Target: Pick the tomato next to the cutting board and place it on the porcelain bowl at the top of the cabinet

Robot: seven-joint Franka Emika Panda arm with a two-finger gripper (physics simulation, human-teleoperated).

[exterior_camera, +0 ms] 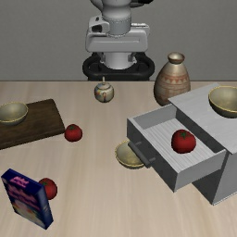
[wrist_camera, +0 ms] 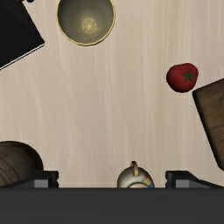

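A red tomato (exterior_camera: 73, 132) lies on the table just off the dark cutting board (exterior_camera: 32, 128), on the side toward the cabinet. In the wrist view the same tomato (wrist_camera: 182, 76) sits beside the board's corner (wrist_camera: 213, 118), ahead of my fingers and off to one side. The porcelain bowl (exterior_camera: 225, 100) stands on top of the grey cabinet (exterior_camera: 208, 176). My gripper (exterior_camera: 117, 42) hangs high near the robot's base, far from the tomato. Seen from the wrist, the gripper (wrist_camera: 112, 179) is open and holds nothing.
A second tomato (exterior_camera: 183, 141) lies in the open drawer, a third (exterior_camera: 48, 189) by the blue box (exterior_camera: 26, 196). A small teapot (exterior_camera: 105, 92) sits below my hand, a brown vase (exterior_camera: 172, 79) beside it. One bowl (exterior_camera: 12, 114) rests on the board, another (exterior_camera: 130, 155) by the drawer.
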